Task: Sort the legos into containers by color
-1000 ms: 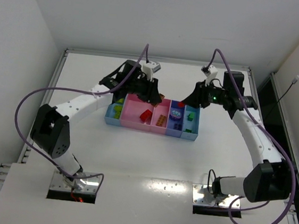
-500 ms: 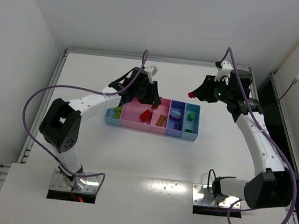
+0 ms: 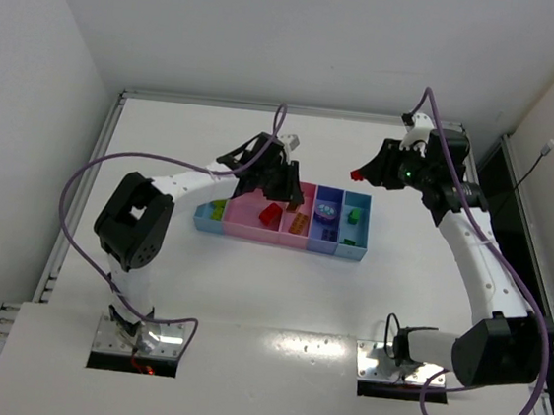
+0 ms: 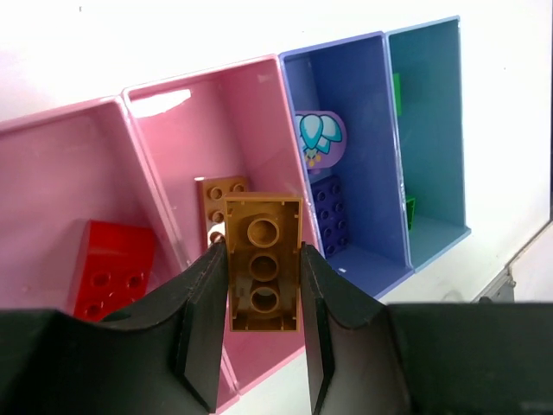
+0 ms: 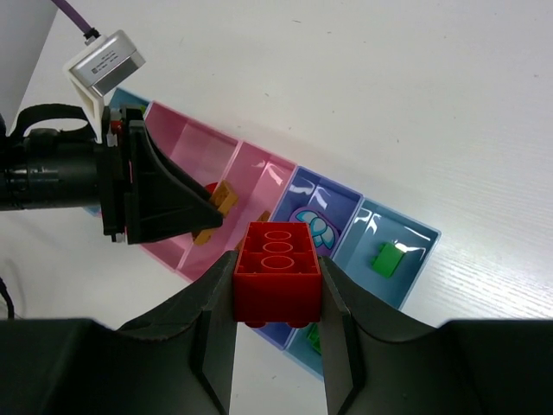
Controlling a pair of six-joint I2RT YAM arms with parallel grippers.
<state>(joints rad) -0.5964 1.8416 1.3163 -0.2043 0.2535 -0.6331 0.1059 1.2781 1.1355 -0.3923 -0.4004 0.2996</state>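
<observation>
The row of joined bins (image 3: 254, 233) stands mid-table. My left gripper (image 3: 285, 181) hovers over the narrow pink bin (image 4: 259, 95) and is shut on an orange brick (image 4: 263, 272). A second orange brick (image 4: 223, 192) lies in that bin. A red brick (image 4: 112, 268) lies in the wide pink bin, and a purple brick (image 4: 331, 212) and a round lilac piece (image 4: 320, 138) lie in the periwinkle bin. My right gripper (image 3: 365, 169) is raised behind the bins' right end and is shut on a red brick (image 5: 276, 272).
Lime bricks (image 3: 217, 206) lie in the left light blue bin and green bricks (image 5: 389, 258) in the right one. The left gripper (image 5: 155, 194) and its camera block show in the right wrist view. White walls enclose the table; a black frame (image 3: 488, 180) runs along its right side.
The right gripper lifted up and back from the bins with the red brick, then held still. The left gripper lowered toward the bins with the orange brick.
</observation>
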